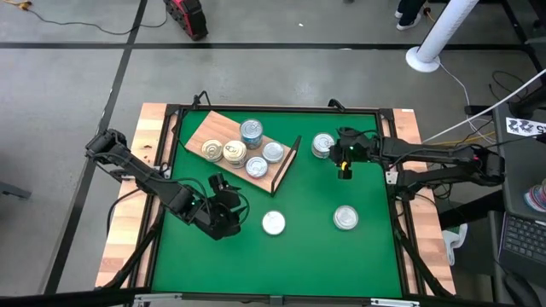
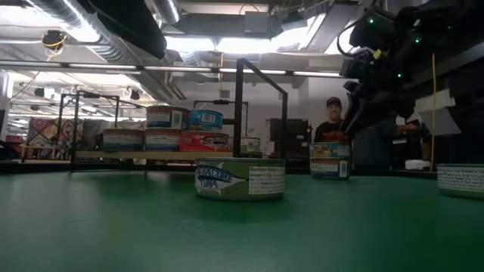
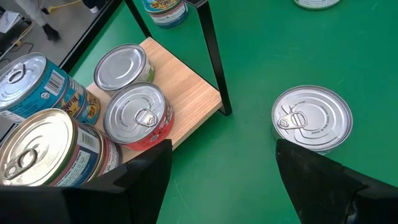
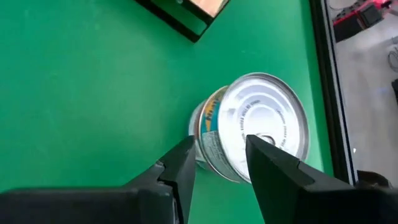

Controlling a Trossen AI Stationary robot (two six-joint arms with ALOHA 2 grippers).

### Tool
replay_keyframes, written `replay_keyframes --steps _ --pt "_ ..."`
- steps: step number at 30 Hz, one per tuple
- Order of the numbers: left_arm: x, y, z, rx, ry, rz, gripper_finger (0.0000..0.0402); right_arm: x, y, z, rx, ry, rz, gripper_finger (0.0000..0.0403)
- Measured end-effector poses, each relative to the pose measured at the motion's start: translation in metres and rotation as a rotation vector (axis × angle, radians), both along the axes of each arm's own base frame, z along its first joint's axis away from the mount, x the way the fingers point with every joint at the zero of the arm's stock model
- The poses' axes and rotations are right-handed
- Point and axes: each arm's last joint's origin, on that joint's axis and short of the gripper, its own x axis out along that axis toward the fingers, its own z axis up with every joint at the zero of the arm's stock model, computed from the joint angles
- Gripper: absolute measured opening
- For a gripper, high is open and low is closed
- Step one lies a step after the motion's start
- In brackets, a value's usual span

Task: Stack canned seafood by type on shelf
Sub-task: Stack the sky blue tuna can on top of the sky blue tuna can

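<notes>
Flanking the shelf (image 1: 223, 136): loose cans (image 1: 273, 223), black wire frame (image 1: 287, 164) between.

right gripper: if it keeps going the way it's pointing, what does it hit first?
Most likely the stack of cans directly ahead of the right gripper, just outside the shelf's wire end. In the wrist view the fingers straddle the top can's near edge; jaws open, nothing held. Depth is unclear, so contact could be rim or lid.

Landmark: the shelf (image 1: 243, 145). Its board is crowded with cans (image 1: 235, 153), and a black wire frame (image 1: 286, 164) bars its near-right end. Past that frame the mat (image 1: 303, 247) lies open, broken only by three loose cans (image 1: 273, 223), well apart.
</notes>
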Motion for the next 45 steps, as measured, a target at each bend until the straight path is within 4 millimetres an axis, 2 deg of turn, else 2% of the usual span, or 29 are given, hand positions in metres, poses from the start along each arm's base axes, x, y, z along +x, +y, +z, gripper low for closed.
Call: replay_keyframes --steps 17,21,30,45 --pt "0.0 0.0 0.0 -0.003 -0.003 0.002 0.028 0.026 -0.011 -0.033 -0.058 0.084 -0.029 0.014" --pt "0.0 0.0 0.0 -0.003 -0.003 0.002 0.028 0.027 -0.012 -0.035 -0.06 0.094 -0.032 0.0115" --pt "0.0 0.0 0.0 -0.003 -0.003 0.002 0.028 0.027 -0.011 -0.036 -0.047 0.099 -0.033 0.001" --pt "0.0 0.0 0.0 -0.002 -0.003 0.003 0.028 0.026 -0.011 -0.036 -0.016 0.08 -0.062 0.0002"
